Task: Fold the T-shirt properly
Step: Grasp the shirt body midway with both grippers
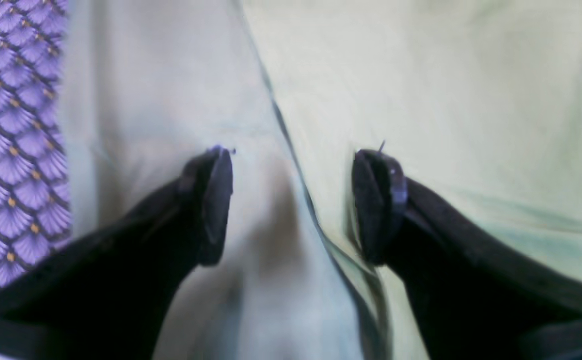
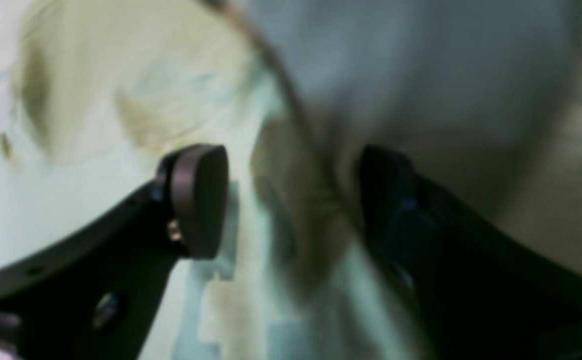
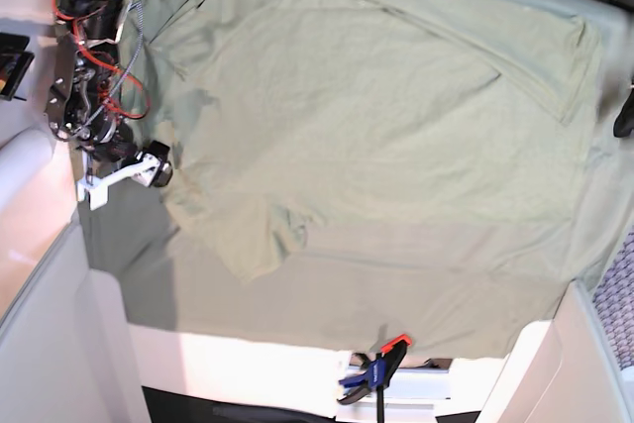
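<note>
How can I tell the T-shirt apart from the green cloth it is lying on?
The T-shirt has sleeves and stitched hems; the tablecloth beneath it is a plain sheet. The T-shirt is the smaller of the two, and the tablecloth shows past it along the near and side edges. The T-shirt looks slightly yellower, the tablecloth greyer. The T-shirt lies loose with wrinkles, while a clamp pins the tablecloth at the table edge. Both are pale green fabric spread out flat.

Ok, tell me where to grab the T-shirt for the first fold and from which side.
Probably take the T-shirt at its side edge, where the hem shows as a dark line between the open left gripper pads. It lies flat on the tablecloth, so come straight down over that edge and pinch it; the middle offers no free edge.
</note>
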Tool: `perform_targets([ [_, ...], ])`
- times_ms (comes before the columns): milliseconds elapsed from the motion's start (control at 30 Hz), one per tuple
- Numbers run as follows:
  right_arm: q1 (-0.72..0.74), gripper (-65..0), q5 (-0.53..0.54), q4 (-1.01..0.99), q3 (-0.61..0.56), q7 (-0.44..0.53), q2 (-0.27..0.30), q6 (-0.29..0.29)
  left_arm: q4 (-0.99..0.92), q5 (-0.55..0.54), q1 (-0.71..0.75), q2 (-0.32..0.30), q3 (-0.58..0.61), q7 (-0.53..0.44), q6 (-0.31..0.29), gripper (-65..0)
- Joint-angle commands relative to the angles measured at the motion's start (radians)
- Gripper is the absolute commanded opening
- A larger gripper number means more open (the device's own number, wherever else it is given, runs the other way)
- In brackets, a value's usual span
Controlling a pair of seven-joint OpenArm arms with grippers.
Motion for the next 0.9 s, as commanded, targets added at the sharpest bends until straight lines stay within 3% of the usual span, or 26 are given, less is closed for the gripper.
perform_targets([
  [0,0.027,-23.9,0.007,0.019,-0.011,0.004,0.005,0.005,-0.025,-0.003,-0.053,-0.026,0.02,-0.026,0.014,-23.4],
  [233,0.024,-23.9,0.006,0.026,-0.03,-0.032,-0.027,0.005,-0.404,0.1,-0.43,-0.021,0.259,-0.156,0.078,-23.4],
  [433,0.024,-23.9,0.005,0.026,-0.029,-0.028,-0.028,0.005,-0.746,0.107,-0.715,0.04,0.391,-0.163,0.077,-23.4],
  [600,0.024,-23.9,0.007,0.026,-0.029,-0.028,-0.028,0.005,-0.863,0.153,-0.781,0.115,0.432,-0.182,0.079,-23.4],
  [667,0.024,-23.9,0.007,0.026,-0.029,-0.028,-0.028,0.005,-0.863,0.181,-0.78,0.138,0.432,-0.182,0.119,-23.4],
  [733,0.024,-23.9,0.007,0.026,-0.029,-0.028,-0.028,0.005,-0.863,0.202,-0.78,0.153,0.432,-0.188,0.156,-23.4],
  [867,0.024,-23.9,0.007,0.026,-0.03,-0.028,-0.029,0.005,-0.863,0.214,-0.781,0.16,0.431,-0.193,0.156,-23.4],
])
